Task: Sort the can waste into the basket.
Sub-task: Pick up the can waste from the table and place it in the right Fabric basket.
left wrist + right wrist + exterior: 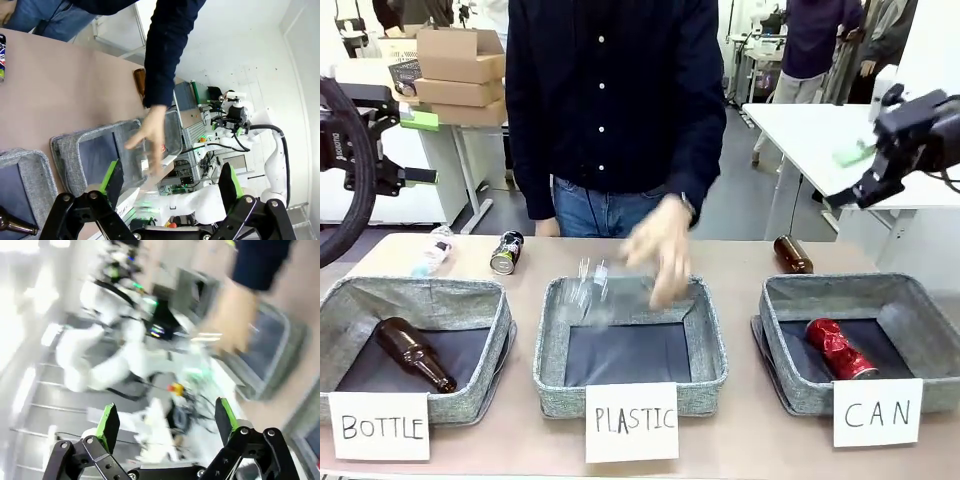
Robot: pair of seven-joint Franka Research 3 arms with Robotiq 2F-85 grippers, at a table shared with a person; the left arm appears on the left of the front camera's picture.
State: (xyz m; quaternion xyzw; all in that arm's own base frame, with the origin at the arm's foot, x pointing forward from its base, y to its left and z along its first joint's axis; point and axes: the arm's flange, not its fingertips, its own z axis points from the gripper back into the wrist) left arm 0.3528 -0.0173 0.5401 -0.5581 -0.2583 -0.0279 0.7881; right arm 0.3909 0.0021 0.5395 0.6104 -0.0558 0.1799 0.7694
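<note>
The red can (pixel 840 348) lies in the CAN basket (pixel 798 392); the black can (pixel 506 252) on the counter (pixel 740 255) probably comes next. Left tool (pixel 170 172) and right tool (pixel 166 410) gape open.

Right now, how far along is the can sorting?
Done: the dented red can lies in the CAN basket. In hand: nothing; the left hand and right hand are open and empty, while the person's hand is at the PLASTIC bin with a clear bottle. Left: the black can on the table, far left.
</note>
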